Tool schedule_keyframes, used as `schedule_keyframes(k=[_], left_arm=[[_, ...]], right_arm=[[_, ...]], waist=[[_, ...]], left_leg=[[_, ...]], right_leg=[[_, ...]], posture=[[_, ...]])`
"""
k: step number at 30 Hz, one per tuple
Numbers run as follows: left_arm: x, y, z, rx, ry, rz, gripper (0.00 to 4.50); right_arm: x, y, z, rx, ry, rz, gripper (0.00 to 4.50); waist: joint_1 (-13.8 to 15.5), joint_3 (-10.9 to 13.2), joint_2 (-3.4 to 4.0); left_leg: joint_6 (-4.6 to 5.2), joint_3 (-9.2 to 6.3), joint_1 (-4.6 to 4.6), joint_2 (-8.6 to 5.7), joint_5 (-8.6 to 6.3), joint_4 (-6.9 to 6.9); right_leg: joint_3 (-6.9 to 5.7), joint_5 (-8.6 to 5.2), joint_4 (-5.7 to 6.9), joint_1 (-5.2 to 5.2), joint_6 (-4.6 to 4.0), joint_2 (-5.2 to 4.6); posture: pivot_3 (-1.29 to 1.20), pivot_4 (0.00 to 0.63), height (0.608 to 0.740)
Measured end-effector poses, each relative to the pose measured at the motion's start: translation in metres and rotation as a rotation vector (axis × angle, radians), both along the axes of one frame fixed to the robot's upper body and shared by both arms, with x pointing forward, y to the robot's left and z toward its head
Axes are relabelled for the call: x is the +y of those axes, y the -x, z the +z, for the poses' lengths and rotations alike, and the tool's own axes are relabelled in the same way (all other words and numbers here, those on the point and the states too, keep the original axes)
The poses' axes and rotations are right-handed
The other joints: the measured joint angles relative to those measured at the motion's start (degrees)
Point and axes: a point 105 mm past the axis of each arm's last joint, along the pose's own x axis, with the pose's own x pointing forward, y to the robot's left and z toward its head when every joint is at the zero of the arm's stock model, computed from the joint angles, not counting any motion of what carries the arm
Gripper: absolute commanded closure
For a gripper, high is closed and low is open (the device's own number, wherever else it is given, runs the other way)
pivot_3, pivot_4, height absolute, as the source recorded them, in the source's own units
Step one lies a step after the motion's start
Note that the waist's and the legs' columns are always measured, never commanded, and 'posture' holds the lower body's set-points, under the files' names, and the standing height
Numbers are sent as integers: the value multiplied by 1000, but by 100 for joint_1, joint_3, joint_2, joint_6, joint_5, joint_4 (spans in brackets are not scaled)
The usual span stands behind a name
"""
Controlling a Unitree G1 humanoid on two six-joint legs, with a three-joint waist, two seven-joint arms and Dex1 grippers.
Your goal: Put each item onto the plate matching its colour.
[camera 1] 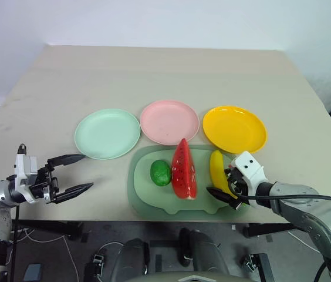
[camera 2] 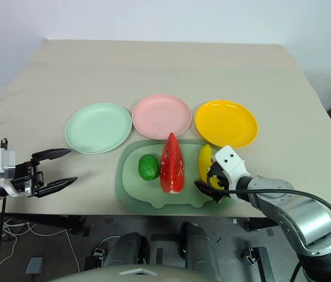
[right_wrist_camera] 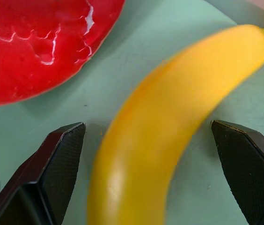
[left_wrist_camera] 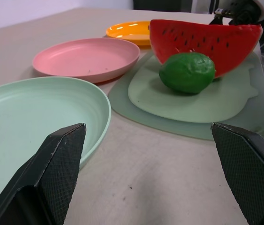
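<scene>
Yellow banana (right_wrist_camera: pixel 169 126) is lying on the pale green mat (camera 1: pixel 154 200), just beside the watermelon wedge (camera 1: pixel 183 170) and near the orange-yellow plate (camera 1: pixel 235 128), and I am straddling it with my right pincer (camera 1: pixel 227 187), fingers spread wide on either side and not yet gripping. I judge I am on the grasp step for the banana, so next I need to close on its middle, lift clear of the wedge and carry it to that plate. My left pincer (camera 1: pixel 71 173) is hanging open over the tabletop (camera 1: pixel 154 76) by the mint green plate (camera 1: pixel 107 133), holding nothing.
</scene>
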Motion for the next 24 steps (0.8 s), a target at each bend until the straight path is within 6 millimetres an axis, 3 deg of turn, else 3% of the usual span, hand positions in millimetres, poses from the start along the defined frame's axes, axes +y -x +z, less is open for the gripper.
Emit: schedule_keyframes(k=[4,7,12,14,17,20,22,24], left_arm=[[-1,0,-1,0,4,0,11],[-1,0,-1,0,4,0,0],[-1,0,-1,0,4,1,0],[0,0,-1,1,5,2,0],[0,0,-2,4,8,5,0],[0,-1,-3,6,6,7,0],[1,-1,-3,6,5,8,0],[1,-3,-3,0,4,9,0]], right_arm=[[2,0,-1,2,7,1,0],[2,-2,-1,-2,15,2,556],[2,-3,-1,7,9,9,2263],[5,0,0,23,-4,44,2736],[13,11,2,71,-33,142,2736],[22,23,18,88,-84,268,2736],[19,19,32,57,-81,293,2736],[12,2,47,7,-83,267,2736]], waist=[[-3,0,0],[-11,0,0],[-8,0,0],[-7,0,0],[-6,1,2],[-2,3,4],[-8,3,4],[-16,3,4]], left_leg=[[0,0,0,1,0,0],[0,0,0,1,0,0],[0,-1,0,1,0,-2],[1,-1,-2,1,0,-2],[1,-2,-9,2,-1,-2],[1,-4,-23,1,-1,0],[1,-4,-27,1,-1,2],[1,-2,-28,0,-1,3]], right_leg=[[0,0,-1,0,0,1],[0,0,-1,0,0,2],[0,0,-2,-1,0,2],[-1,0,-2,-1,0,2],[-1,0,-4,-7,0,1],[-3,0,-5,-15,1,0],[-3,1,-8,-16,0,0],[-3,1,-12,-18,0,0]], posture=[[0,150,736],[0,150,736],[0,150,736],[0,150,736],[0,150,736],[0,150,736],[0,150,736],[0,150,736]])
